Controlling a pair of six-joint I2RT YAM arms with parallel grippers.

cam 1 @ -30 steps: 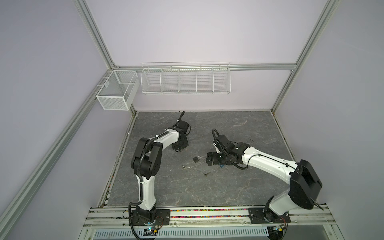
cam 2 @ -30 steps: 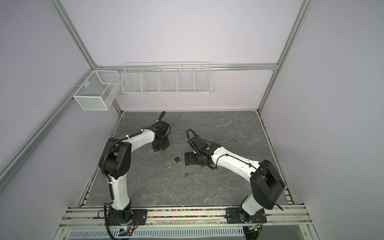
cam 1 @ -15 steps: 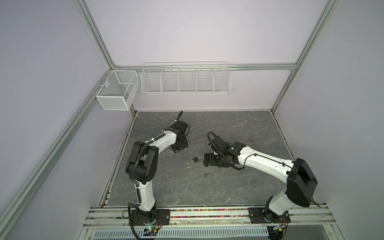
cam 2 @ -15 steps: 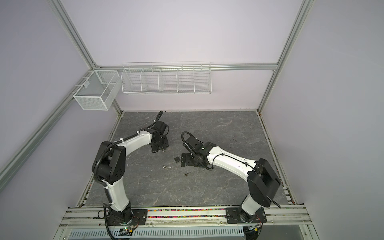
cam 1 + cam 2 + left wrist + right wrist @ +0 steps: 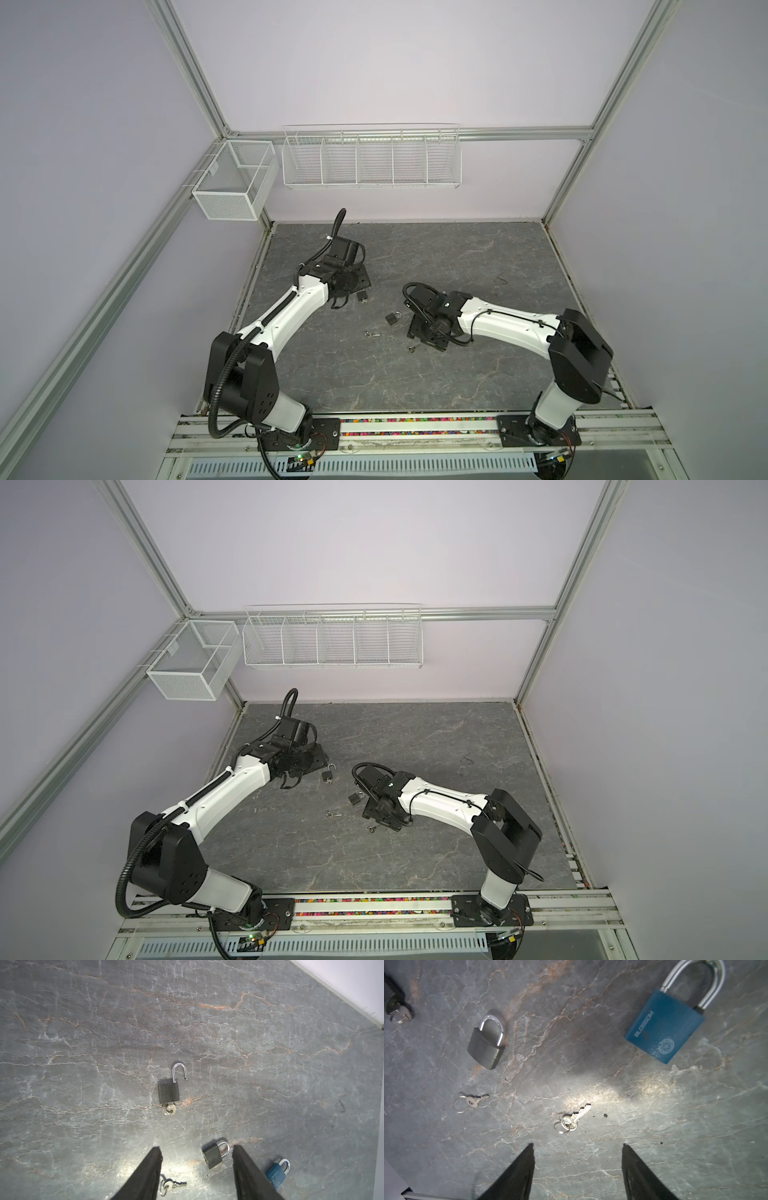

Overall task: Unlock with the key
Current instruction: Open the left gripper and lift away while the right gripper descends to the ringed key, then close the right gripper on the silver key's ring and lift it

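**Both grippers are open; a key lies by the right one**

A white mesh box (image 5: 235, 180) and a long wire rack (image 5: 371, 158) hang on the walls, far from both grippers; the rack is split into five parts, side by side.

The right gripper (image 5: 577, 1144) has its fingers spread apart and holds nothing; the loose key (image 5: 574, 1119) lies flat on the grey table (image 5: 612, 1167), just in front of the fingertips and in line with the gap between them, not touching; its ring end points toward the gripper; the blue padlock (image 5: 664, 1026) lies shut, farther out and off to one side; the shut grey padlock (image 5: 486, 1047) and a second key (image 5: 471, 1101) lie off to the other side.

The left gripper (image 5: 197, 1147) is spread apart too and holds nothing; the open padlock (image 5: 168, 1093) lies on the table past its fingertips, its loop swung out, with the stuck key (image 5: 169, 1109) in its bottom; both top views show this padlock just beside the left gripper.
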